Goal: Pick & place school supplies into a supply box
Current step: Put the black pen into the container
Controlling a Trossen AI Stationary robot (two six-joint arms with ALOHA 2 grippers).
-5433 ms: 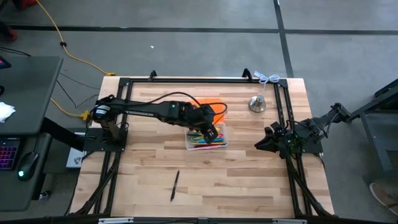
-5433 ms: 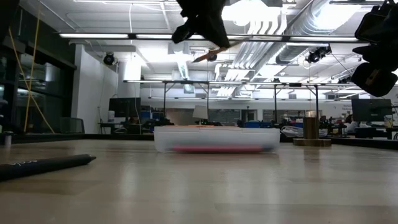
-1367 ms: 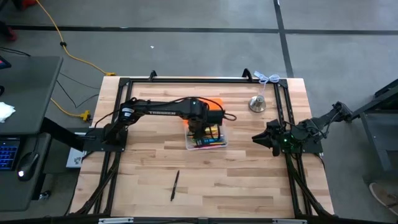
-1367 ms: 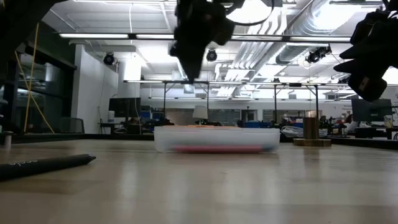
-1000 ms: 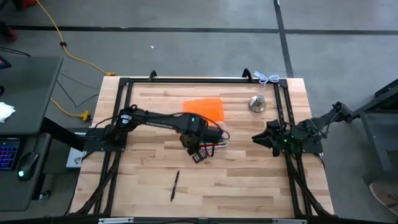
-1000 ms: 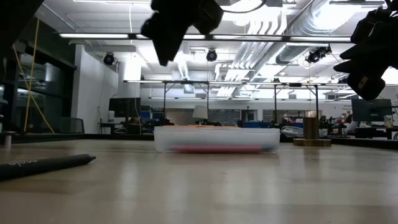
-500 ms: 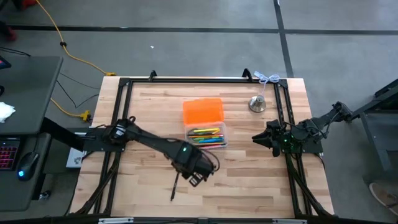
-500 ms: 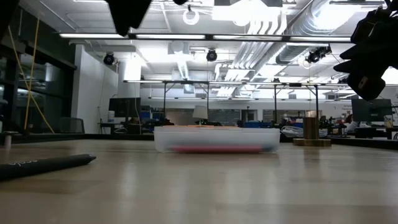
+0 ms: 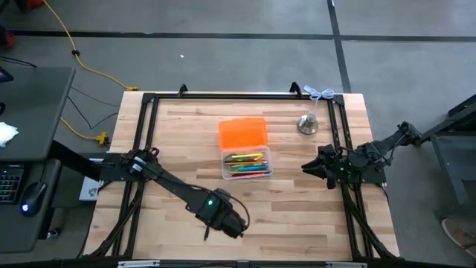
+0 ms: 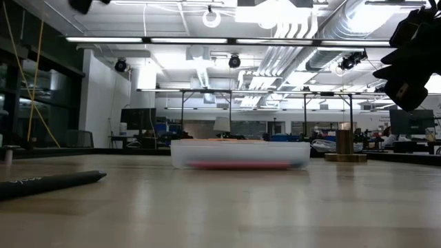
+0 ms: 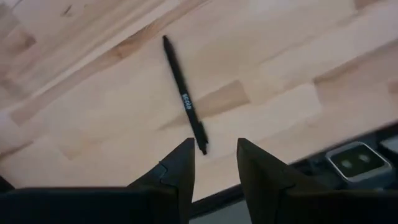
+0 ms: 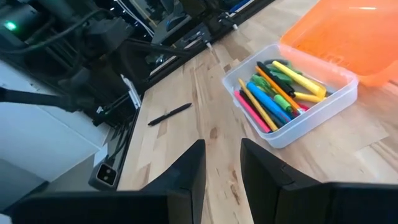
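High view: silver bell [image 9: 307, 123] right of supply box [image 9: 246, 163]; nothing between.

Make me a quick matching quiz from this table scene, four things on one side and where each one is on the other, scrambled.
Things:
1. black pen
2. supply box
3. bell
4. left claw

Places:
A. mid-table, lid open
B. far right part of the table
C. hovering by the pen, empty
D. alone on the near wood

Pairs: 1-D, 2-A, 3-B, 4-C

Bright ceiling strip lights [image 10: 207, 40] glare above the wooden table [image 10: 227, 207], its sheen soft; near the black pen [image 11: 185, 93], motion blur.
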